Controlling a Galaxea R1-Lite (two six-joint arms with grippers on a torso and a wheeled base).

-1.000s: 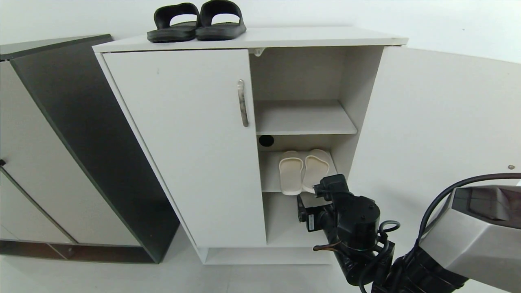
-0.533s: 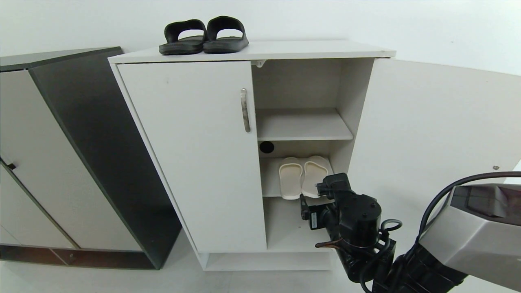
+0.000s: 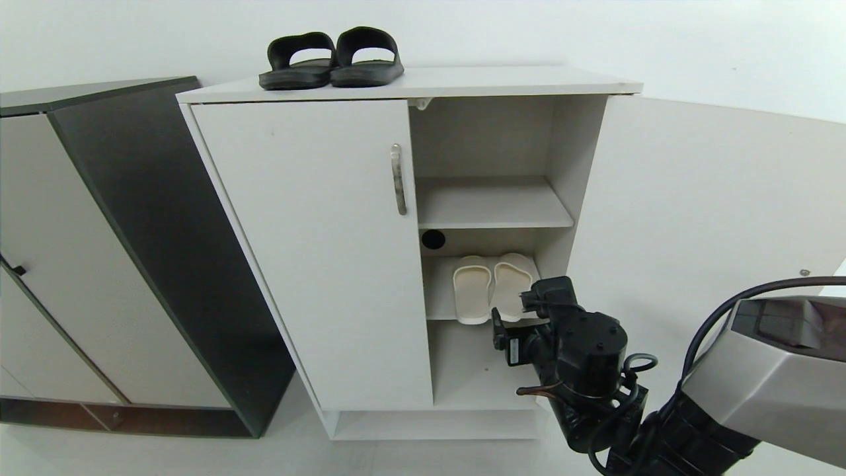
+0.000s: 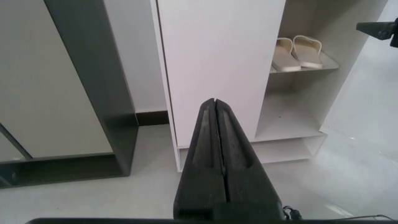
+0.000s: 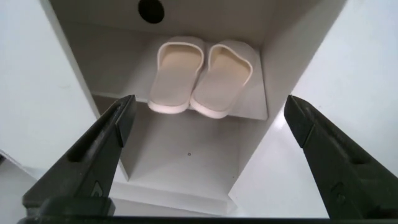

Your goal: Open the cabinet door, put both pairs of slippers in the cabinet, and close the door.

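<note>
A white cabinet [image 3: 304, 251] stands with its left door shut and its right door [image 3: 694, 218] swung wide open. A black pair of slippers [image 3: 330, 58] rests on the cabinet top. A cream pair of slippers [image 3: 492, 287] [image 5: 202, 78] [image 4: 298, 53] lies side by side on the middle shelf. My right gripper [image 3: 522, 314] [image 5: 209, 104] hangs open just in front of that shelf, apart from the cream pair, holding nothing. My left gripper [image 4: 214, 104] is shut and empty, low over the floor before the shut left door.
A dark grey cabinet [image 3: 132, 218] stands a little apart from the white cabinet's left side. The upper shelf [image 3: 492, 201] and bottom compartment [image 3: 469, 370] hold nothing. The open door blocks the right side. Pale floor [image 4: 124, 199] lies in front.
The whole head view shifted at first, so the camera moved. Since then my right gripper has drifted slightly right and back from the shelf. Both pairs of slippers stay put.
</note>
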